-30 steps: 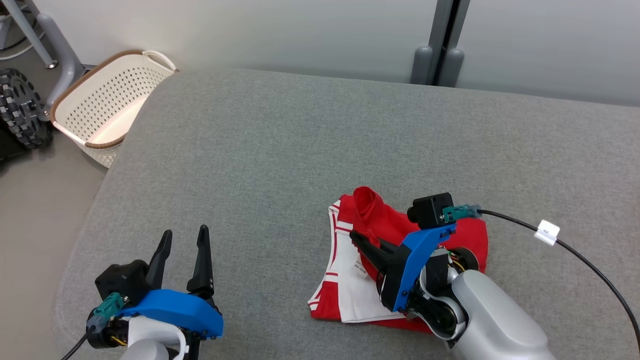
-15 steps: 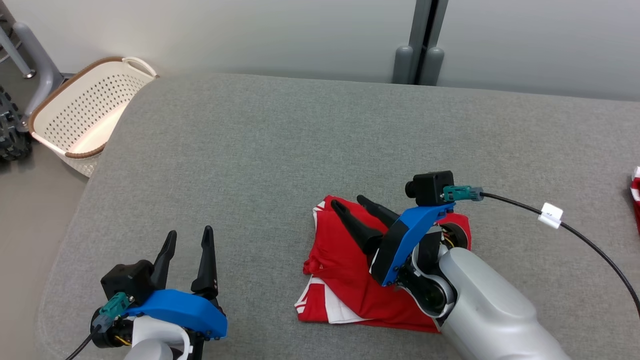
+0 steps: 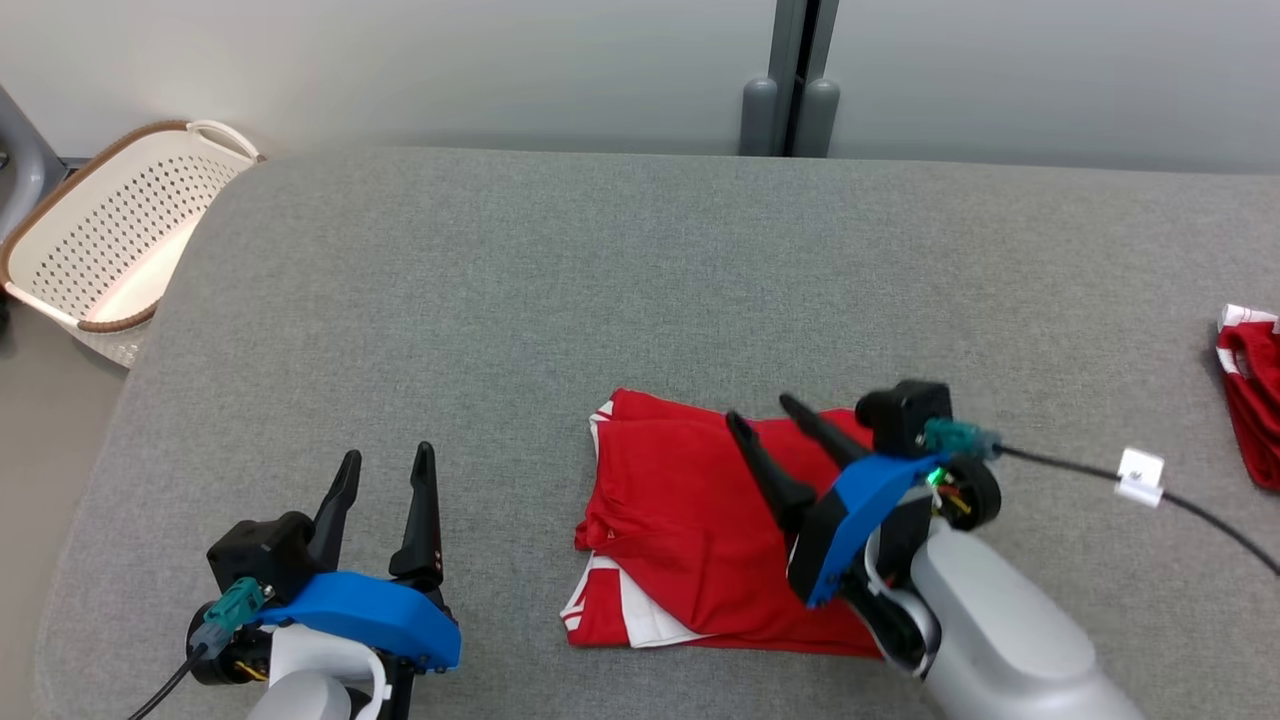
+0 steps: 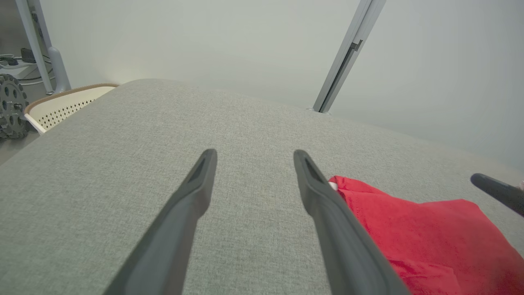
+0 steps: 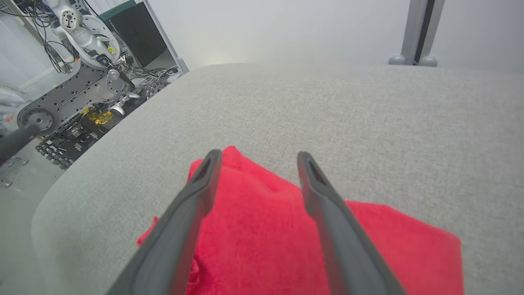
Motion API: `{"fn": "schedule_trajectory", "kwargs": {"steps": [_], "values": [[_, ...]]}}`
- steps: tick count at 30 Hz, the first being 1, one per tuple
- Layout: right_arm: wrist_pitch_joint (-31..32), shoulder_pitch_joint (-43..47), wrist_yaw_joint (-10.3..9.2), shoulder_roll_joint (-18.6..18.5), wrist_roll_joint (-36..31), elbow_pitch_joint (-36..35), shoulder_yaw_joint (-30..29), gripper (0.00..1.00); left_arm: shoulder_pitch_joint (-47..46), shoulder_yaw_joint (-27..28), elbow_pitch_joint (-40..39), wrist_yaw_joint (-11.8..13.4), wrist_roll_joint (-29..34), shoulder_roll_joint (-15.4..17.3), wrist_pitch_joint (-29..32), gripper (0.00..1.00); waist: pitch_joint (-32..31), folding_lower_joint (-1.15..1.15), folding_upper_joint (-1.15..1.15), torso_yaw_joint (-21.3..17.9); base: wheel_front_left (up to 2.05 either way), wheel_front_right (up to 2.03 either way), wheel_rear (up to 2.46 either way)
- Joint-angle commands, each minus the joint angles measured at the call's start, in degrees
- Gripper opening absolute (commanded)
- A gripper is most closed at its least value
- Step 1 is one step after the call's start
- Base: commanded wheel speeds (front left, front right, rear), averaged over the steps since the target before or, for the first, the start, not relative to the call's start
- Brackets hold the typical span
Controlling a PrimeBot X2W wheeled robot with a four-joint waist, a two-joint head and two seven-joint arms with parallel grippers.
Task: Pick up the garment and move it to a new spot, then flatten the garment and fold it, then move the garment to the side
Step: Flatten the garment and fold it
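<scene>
Grey woven fabric covered the broad table (image 3: pixel 500 300); the folded red garment with white trim (image 3: pixel 680 530) lay near its front edge, right of the middle. Over the garment's right part hung the right gripper (image 3: pixel 760 410), its dark fingers spread and pinching nothing; the left gripper (image 3: pixel 388 453), likewise spread and empty, hovered near the front left corner; a white perforated plastic basket (image 3: pixel 100 240) stood beyond the table's left edge.

right tool (image 3: pixel 760 408) let go, jaws now apart, garment (image 3: pixel 680 520) flap folded flat over white panel
</scene>
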Motion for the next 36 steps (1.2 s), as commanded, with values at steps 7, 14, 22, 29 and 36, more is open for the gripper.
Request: {"fn": "schedule_trajectory", "kwargs": {"steps": [7, 14, 22, 29, 36], "values": [[2.2, 5.7, 0.03, -0.1, -1.9, -0.5, 2.6, 0.00, -1.2, 0.2, -0.4, 0.4, 0.0, 0.5, -0.3, 1.00, 0.9, 0.00, 0.00, 1.0, 0.00, 0.00, 0.00], [2.9, 7.4, 0.03, 0.9, -3.3, 2.3, 5.2, 0.00, -1.4, 0.1, -0.1, 0.4, -0.2, 0.5, -0.5, 1.00, 1.4, 0.00, 0.00, 2.9, 0.00, 0.00, 0.00], [2.9, 6.4, 0.03, 1.9, -1.1, 0.6, 12.8, 0.00, -1.2, 0.4, -0.1, 0.6, -0.4, 0.7, -0.7, 1.00, 1.7, 0.00, 0.00, 4.0, 0.00, 0.00, 0.00], [4.6, 4.8, 0.02, 1.7, 3.8, -2.2, 23.5, 0.00, -1.4, 0.2, 0.0, 0.7, -0.7, 0.5, -0.8, 1.00, 1.7, 0.00, 0.00, 3.4, 0.00, 0.00, 0.00], [-1.5, 2.8, 0.03, 1.8, 4.8, -1.9, 22.8, 0.00, -1.5, 0.2, 0.1, 0.6, -0.6, 0.8, -1.1, 1.00, 1.4, 0.00, 0.00, 1.5, 0.00, 0.00, 0.00]]}}
